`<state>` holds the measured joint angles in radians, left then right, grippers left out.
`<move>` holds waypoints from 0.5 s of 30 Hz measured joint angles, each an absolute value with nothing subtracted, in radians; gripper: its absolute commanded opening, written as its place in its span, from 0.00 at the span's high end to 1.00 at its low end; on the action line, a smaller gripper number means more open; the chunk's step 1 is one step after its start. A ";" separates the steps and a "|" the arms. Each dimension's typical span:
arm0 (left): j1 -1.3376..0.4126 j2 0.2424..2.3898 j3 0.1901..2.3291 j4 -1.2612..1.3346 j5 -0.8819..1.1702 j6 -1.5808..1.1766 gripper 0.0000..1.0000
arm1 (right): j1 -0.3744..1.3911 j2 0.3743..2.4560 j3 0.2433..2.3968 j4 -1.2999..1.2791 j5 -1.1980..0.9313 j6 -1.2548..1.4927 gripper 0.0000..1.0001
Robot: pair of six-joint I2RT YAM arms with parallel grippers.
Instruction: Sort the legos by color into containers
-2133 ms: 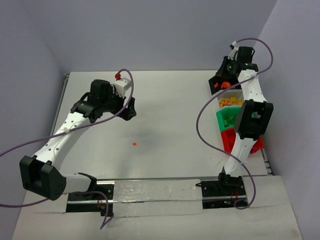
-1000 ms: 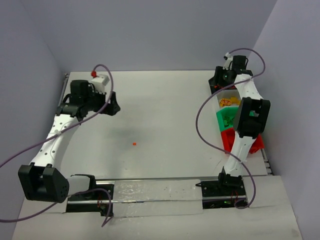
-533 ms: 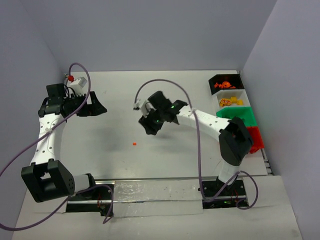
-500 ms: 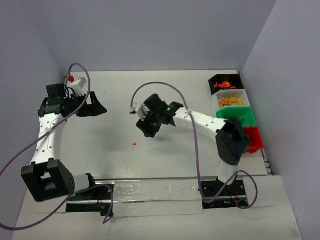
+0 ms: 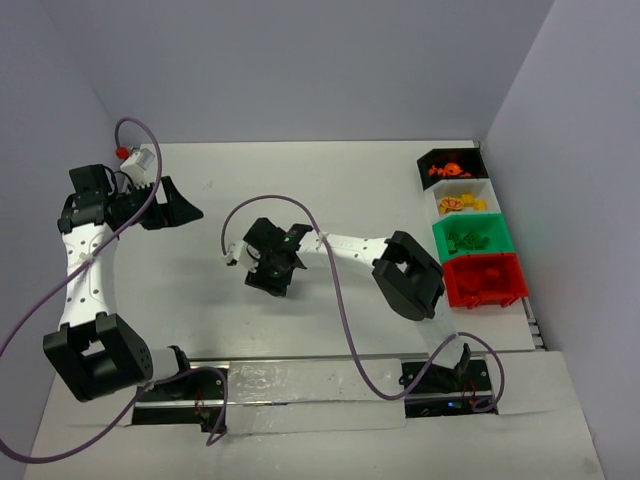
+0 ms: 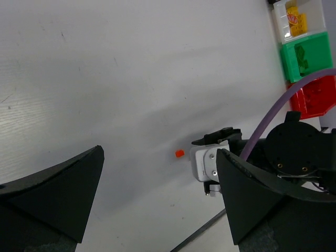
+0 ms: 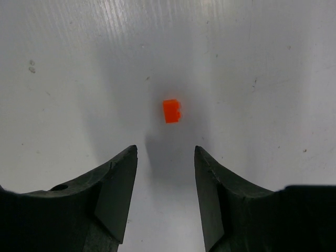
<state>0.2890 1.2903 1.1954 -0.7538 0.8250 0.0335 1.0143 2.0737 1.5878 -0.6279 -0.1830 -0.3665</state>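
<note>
right gripper: fingers apart, orange lego just past the tips, not touching
left gripper: spread wide, holding nothing, far left
bins: far right

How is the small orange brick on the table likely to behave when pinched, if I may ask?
The orange brick looks rigid, blocky plastic, so it should not roll. Far narrower than the open right pincer, it is probably very light and may skid on the smooth table if nudged off-centre.
</note>
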 measured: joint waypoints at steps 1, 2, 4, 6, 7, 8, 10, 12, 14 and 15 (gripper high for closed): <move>0.296 1.299 1.202 -0.755 0.834 0.034 0.02 | 1.015 2.084 1.596 -0.627 -0.181 -0.369 0.46; 0.300 1.308 1.208 -0.756 0.841 0.034 0.02 | 1.017 2.095 1.601 -0.624 -0.181 -0.371 0.46; 0.305 1.321 1.212 -0.757 0.850 0.034 0.02 | 1.019 2.111 1.605 -0.620 -0.180 -0.374 0.46; 0.305 1.324 1.213 -0.760 0.853 0.035 0.02 | 1.021 2.127 1.605 -0.619 -0.180 -0.378 0.47; 0.305 1.324 1.213 -0.760 0.855 0.034 0.02 | 1.021 2.135 1.605 -0.618 -0.179 -0.380 0.47; 0.305 1.324 1.213 -0.760 0.859 0.034 0.02 | 1.022 2.140 1.606 -0.617 -0.179 -0.381 0.47; 0.306 1.324 1.213 -0.760 0.863 0.034 0.02 | 1.023 2.145 1.616 -0.613 -0.177 -0.385 0.48; 0.307 1.324 1.213 -0.760 0.865 0.035 0.02 | 1.023 2.151 1.624 -0.611 -0.177 -0.387 0.49; 0.307 1.324 1.213 -0.760 0.866 0.034 0.02 | 1.023 2.158 1.631 -0.612 -0.177 -0.387 0.51; 0.307 1.324 1.213 -0.760 0.866 0.034 0.02 | 1.023 2.162 1.636 -0.612 -0.179 -0.387 0.51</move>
